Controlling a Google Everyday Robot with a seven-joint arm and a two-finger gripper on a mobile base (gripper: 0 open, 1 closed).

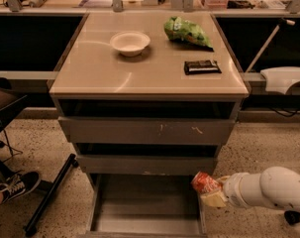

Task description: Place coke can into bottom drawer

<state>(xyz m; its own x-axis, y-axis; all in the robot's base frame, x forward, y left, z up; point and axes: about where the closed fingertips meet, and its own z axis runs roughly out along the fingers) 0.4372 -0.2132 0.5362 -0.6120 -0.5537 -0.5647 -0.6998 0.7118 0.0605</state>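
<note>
Gripper (pixel 209 190): seen low at the right of the cabinet, at the end of a white arm (pixel 271 188) that reaches in from the right edge; it is placed at the right side rail of the bottom drawer (pixel 144 208).
Grasp: the gripper is clamped on the coke can (pixel 204 182) — a pale finger (pixel 215 200) is seen pressed against the can's lower side.
Coke can: red-orange with pale markings, held tilted and clear of any surface, just below the right end of the middle drawer (pixel 144 164). Whether it hangs over the tray or just outside the rail cannot be told.
Bottom drawer: pulled out toward the camera, with its plain grey floor exposed between the two side rails.
Middle drawer: its grey front is seen directly above the open tray.
Top drawer (pixel 149 131): a grey front marked with pale scratches right of centre.
Cabinet top (pixel 149 78): a white bowl (pixel 130 42) is set at the back left, a green chip bag (pixel 186 31) at the back right, and a flat black bar (pixel 202 67) nearer the front right — all well apart from the can.
Floor: speckled; a dark shoe (pixel 15 185) is seen at the lower left.
</note>
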